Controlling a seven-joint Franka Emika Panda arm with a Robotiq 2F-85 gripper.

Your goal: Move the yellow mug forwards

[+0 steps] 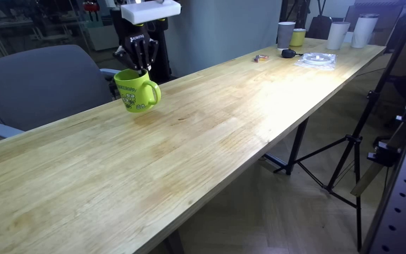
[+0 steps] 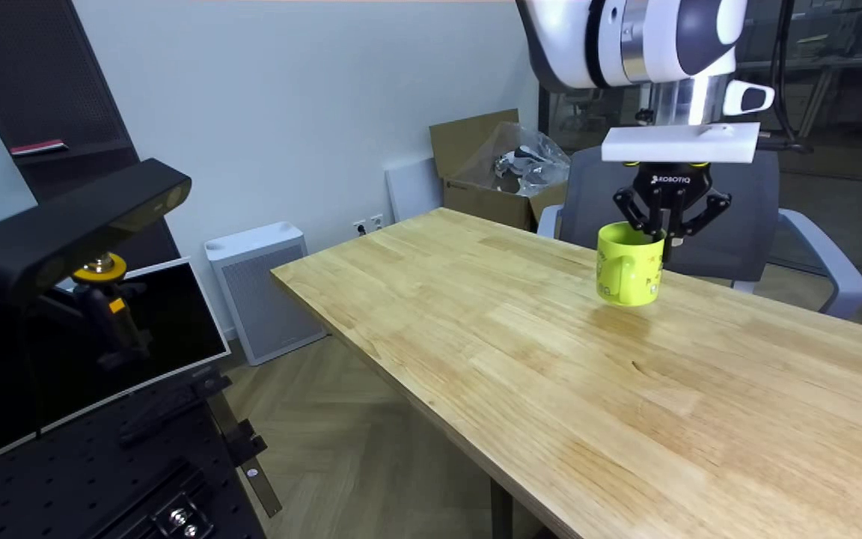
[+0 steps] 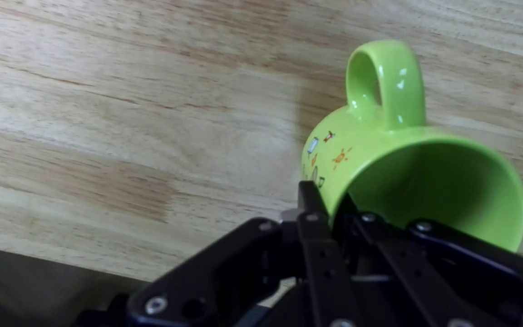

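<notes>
The yellow mug (image 1: 131,93) is lime yellow-green with a printed cartoon on its side and a loop handle. It also shows in an exterior view (image 2: 629,273) and in the wrist view (image 3: 375,129). My gripper (image 1: 142,72) is shut on the mug's wall at the rim, one finger inside and one outside. The grip shows in the wrist view too (image 3: 328,196). The mug is roughly upright, slightly tilted, and appears a little above the wooden table (image 1: 174,151), with a shadow below it. The inner fingertip is partly hidden inside the mug.
A grey chair (image 1: 44,84) stands behind the table edge near the arm. At the table's far end are a grey cup (image 1: 285,35), a small yellowish cup (image 1: 297,37), white containers (image 1: 337,35), a black object (image 1: 288,53) and a plastic-wrapped item (image 1: 317,59).
</notes>
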